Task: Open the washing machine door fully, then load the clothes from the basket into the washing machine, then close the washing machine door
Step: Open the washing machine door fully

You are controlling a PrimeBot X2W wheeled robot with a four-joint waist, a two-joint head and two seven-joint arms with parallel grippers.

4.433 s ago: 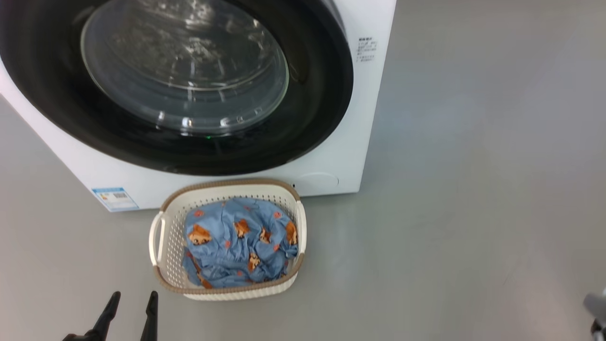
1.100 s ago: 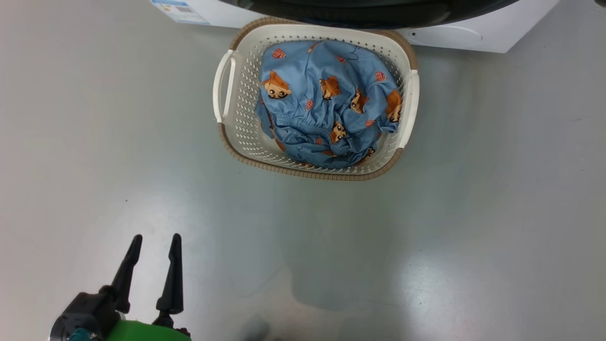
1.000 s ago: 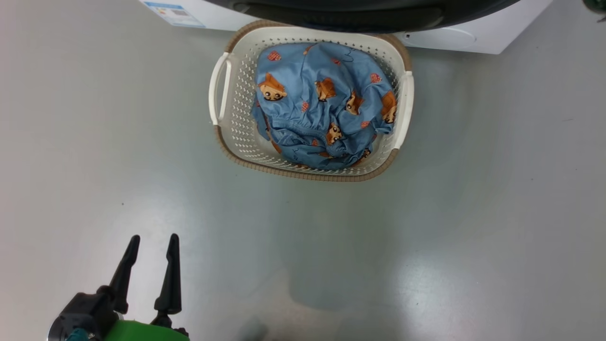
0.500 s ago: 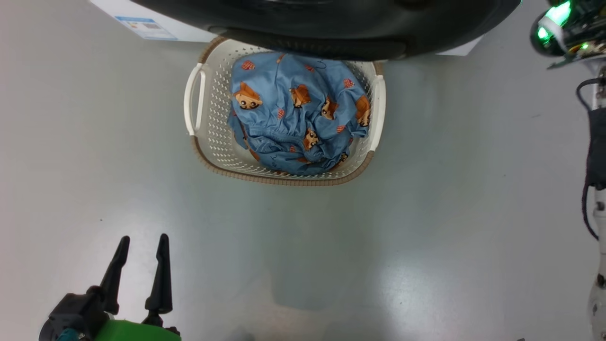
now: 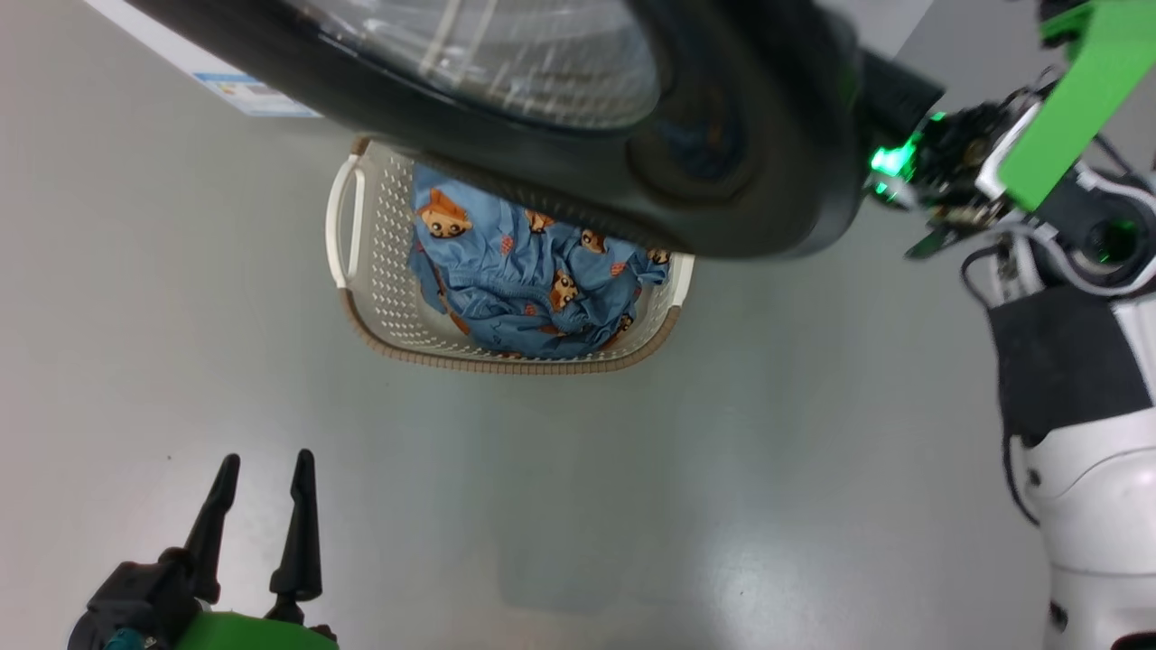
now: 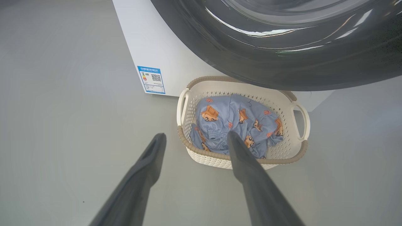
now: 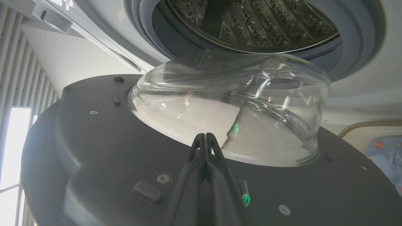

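The washing machine door (image 5: 741,181) stands swung out, its black rim and glass bowl over the far part of the basket (image 5: 361,298). The cream basket sits on the floor with the blue printed clothes (image 5: 515,280) in it. My left gripper (image 5: 262,465) hangs open at the lower left, well short of the basket; its wrist view shows the basket (image 6: 295,153) and clothes (image 6: 248,116) beyond its fingers. My right gripper (image 7: 205,135) is shut, its tips against the door's inner face (image 7: 94,141) beside the glass bowl (image 7: 235,103). Behind it shows the washing machine's steel drum (image 7: 251,22).
The washing machine's white body (image 6: 150,47) carries a blue label sticker (image 6: 151,79) low on its front. My right arm (image 5: 1066,117) and its pale forearm (image 5: 1084,506) fill the right side of the head view. Grey floor (image 5: 542,506) lies between me and the basket.
The door has swung further out and now covers the far part of the basket. My right arm has come into the head view at the right. The left gripper stays open.
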